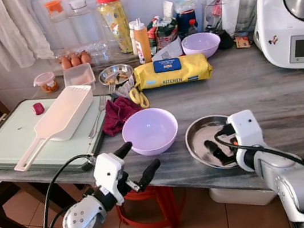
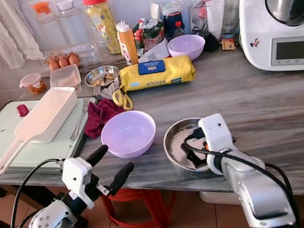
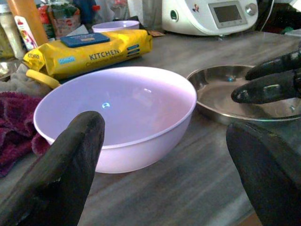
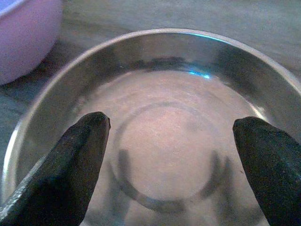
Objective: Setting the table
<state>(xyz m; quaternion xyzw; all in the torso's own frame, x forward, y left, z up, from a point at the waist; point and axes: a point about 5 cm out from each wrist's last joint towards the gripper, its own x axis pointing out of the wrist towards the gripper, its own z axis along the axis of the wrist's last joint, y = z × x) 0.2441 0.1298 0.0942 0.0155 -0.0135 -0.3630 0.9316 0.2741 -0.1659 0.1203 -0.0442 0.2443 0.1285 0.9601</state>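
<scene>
Right hand (image 1: 218, 148) hanging wide over the steel plate (image 1: 198, 132) | left hand (image 1: 142, 162) gaping wide, pointing at the lilac bowl (image 1: 150, 130) just ahead on the surface (image 1: 288, 98)

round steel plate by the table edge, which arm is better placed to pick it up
Right. The right tool hangs open directly over the round steel plate, fingers pointing into it. The left tool is off the edge, open toward the lilac plastic bowl.
</scene>
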